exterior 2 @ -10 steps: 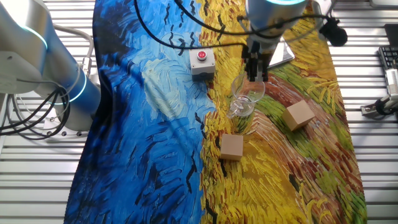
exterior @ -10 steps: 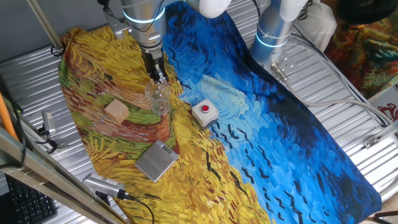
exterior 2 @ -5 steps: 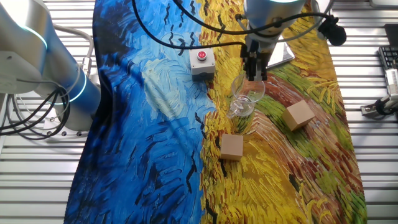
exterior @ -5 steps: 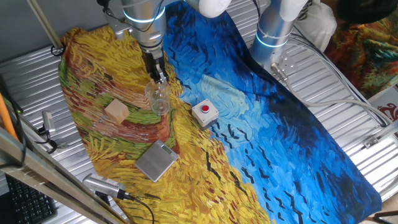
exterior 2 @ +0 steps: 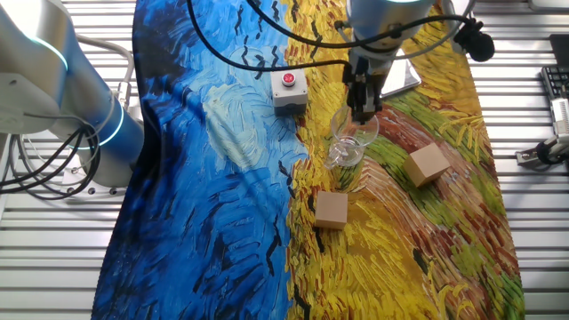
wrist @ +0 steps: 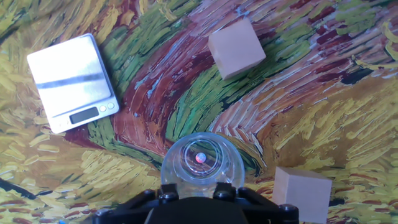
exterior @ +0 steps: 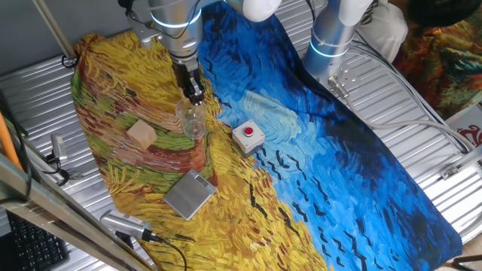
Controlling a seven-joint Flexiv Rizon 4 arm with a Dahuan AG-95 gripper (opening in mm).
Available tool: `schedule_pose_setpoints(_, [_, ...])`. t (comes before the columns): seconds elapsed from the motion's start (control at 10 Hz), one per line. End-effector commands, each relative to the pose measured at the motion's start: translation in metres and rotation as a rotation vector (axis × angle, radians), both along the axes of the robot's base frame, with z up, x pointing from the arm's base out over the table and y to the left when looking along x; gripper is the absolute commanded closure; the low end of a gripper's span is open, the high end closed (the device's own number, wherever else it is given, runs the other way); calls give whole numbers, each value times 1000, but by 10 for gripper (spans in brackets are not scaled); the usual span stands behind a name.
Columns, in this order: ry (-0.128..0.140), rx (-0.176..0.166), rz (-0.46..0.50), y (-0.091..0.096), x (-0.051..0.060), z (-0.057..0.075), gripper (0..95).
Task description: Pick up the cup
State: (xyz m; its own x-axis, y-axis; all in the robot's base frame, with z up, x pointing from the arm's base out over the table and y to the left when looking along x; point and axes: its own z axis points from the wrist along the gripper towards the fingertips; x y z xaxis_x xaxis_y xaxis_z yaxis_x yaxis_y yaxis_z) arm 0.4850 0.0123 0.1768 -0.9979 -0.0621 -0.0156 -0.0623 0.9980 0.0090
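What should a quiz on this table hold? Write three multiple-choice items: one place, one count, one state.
1. The cup stands on:
A. the cloth
B. the silver scale
C. bare metal

2. How many wooden cubes are there?
A. one
B. two
C. four

3. The cup is:
A. on its side
B. upright
C. stacked on a cube

Key:
1 A, yellow, green and reddish-brown strokes surround its base.
2 B, both show in the hand view.
3 B, its round rim faces up.
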Motion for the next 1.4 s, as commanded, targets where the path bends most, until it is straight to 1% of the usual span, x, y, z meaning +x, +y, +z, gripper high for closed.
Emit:
schedule_pose_setpoints(0.1, [-2, 0, 2, -1, 0, -1, 380])
schedule_pose_setpoints(0.2, [-5, 3, 11, -2, 0, -2, 190])
schedule_pose_setpoints(0.3, [-7, 4, 18, -3, 1, -3, 190])
schedule_pose_setpoints(0.4, [-10, 4, 22, -3, 2, -4, 0])
schedule_pose_setpoints(0.7, [-10, 1, 21, -5, 2, -6, 0])
schedule_pose_setpoints(1.0, [-11, 7, 16, -5, 0, -10, 0])
schedule_pose_setpoints(1.4, [-13, 8, 10, -2, 4, -17, 0])
